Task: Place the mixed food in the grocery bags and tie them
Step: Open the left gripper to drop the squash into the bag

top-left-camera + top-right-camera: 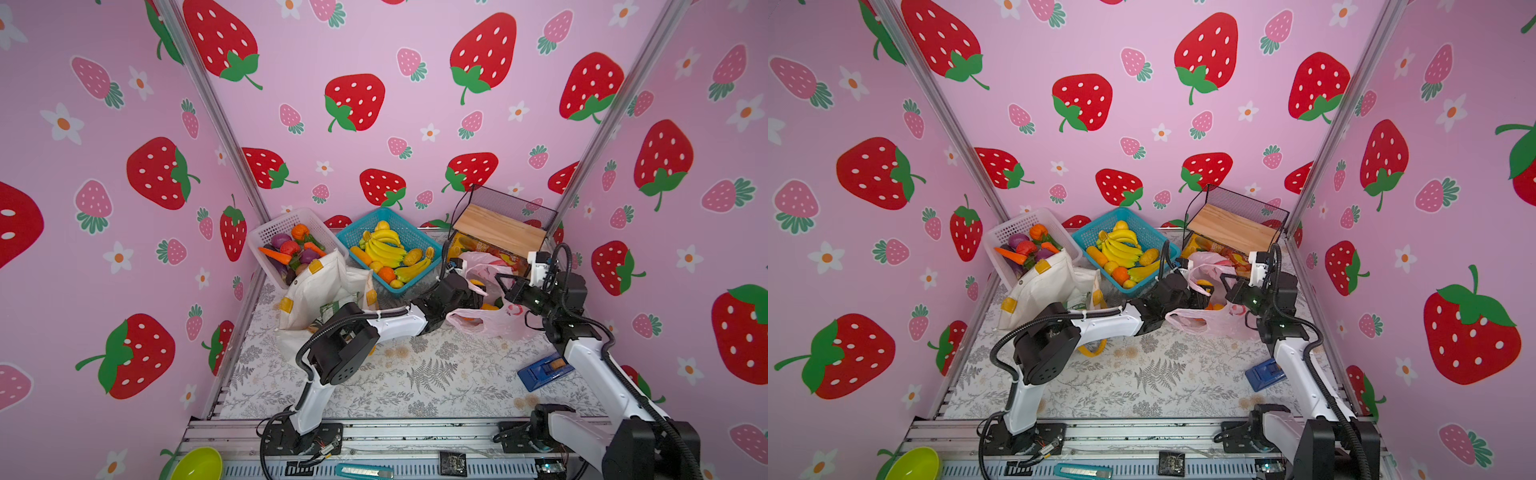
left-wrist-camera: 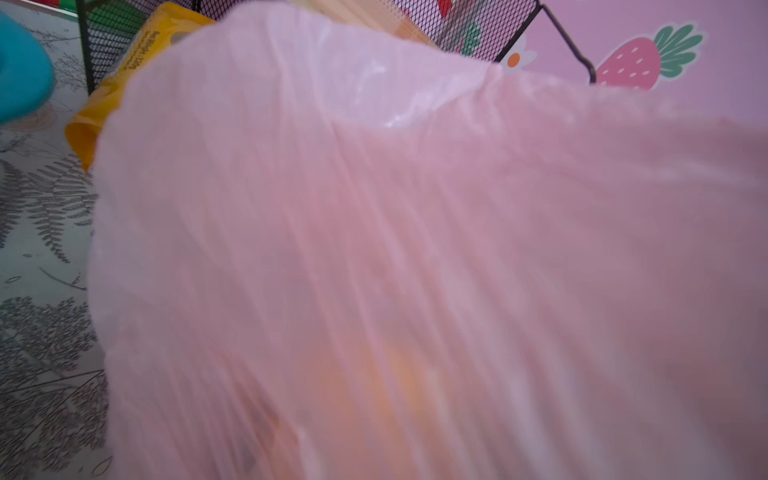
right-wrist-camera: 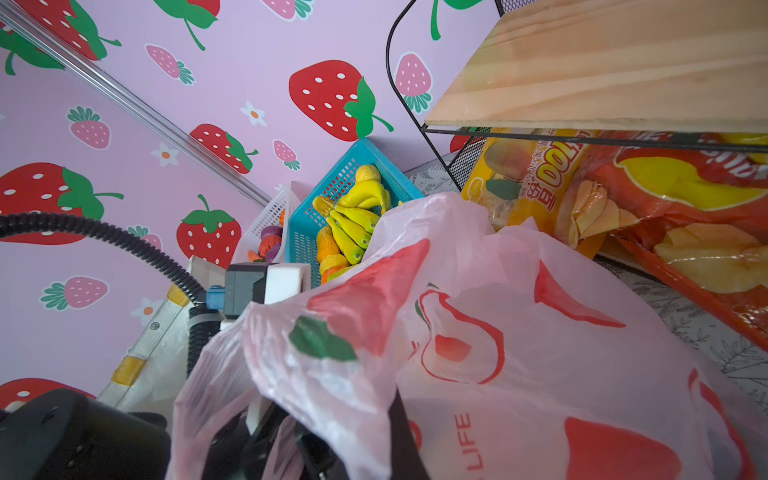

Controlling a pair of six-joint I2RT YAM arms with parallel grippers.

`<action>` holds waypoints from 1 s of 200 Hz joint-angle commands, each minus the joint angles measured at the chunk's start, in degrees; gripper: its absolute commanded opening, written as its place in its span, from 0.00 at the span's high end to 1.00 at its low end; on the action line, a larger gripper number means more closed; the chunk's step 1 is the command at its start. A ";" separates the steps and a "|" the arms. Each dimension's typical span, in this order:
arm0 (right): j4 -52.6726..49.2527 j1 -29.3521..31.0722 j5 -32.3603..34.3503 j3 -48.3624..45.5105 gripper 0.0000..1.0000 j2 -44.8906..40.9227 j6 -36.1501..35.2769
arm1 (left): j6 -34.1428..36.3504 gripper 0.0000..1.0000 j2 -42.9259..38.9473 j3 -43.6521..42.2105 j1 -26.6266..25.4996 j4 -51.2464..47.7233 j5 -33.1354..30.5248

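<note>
And here's the pink plastic bag point(image 1: 494, 326), slumped toward the right rear corner of the surface point(image 1: 415, 374), just in front of the wire rack point(image 1: 503, 226). Its lower fold stretches sideways, roughly along the rear edge, while the mouth gapes upward and the back wall stands up against the rack. Orange fruits point(image 1: 490, 307) show inside through the opening. The right end effector point(image 1: 503, 286) is clenched at the bag's right rim, and in the right wrist view printed film point(image 3: 540, 332) bunches around its fingers. The left end effector point(image 1: 473, 289) sits at the left rim under a loop of film. Pink plastic point(image 2: 415, 249) fills the left wrist view, so its grip can't be told. Further out, the blue basket point(image 1: 359, 224) sits at the rear edge. The white tote point(image 1: 320, 291) leans on the white basket point(image 1: 274, 226) by the left rear corner.
</note>
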 commanded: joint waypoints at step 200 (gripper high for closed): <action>0.72 -1.20 3.16 -0.47 1.00 -0.77 -0.17 | 37.48 0.18 -28.98 -13.02 4.23 -34.31 17.23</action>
